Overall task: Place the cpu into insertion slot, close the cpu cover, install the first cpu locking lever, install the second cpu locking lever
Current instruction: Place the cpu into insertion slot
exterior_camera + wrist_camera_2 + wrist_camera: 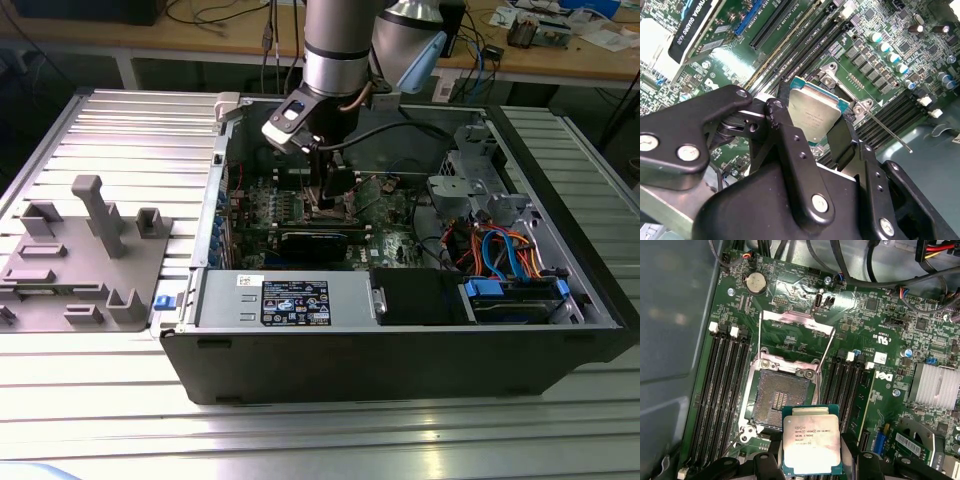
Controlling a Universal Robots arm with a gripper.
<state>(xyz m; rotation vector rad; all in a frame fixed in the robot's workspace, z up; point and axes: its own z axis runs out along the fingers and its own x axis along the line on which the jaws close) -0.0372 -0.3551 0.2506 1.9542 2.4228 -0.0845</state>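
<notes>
We are reaching our arm (335, 50) down into the open computer case (400, 370). The cover (800, 319) is standing swung back, leaving the socket (779, 400) clear; our end effector (812, 460) is clamping the chip (812, 440) over the socket's edge.

Open black computer case (400, 370), grey fixture block (90, 265), round coin battery (755, 283), silver heatsink (935, 385)

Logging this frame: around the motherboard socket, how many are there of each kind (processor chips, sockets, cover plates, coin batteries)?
cpu: 1
insertion slot: 1
cpu cover: 1
coin battery: 1
Total: 4
</notes>
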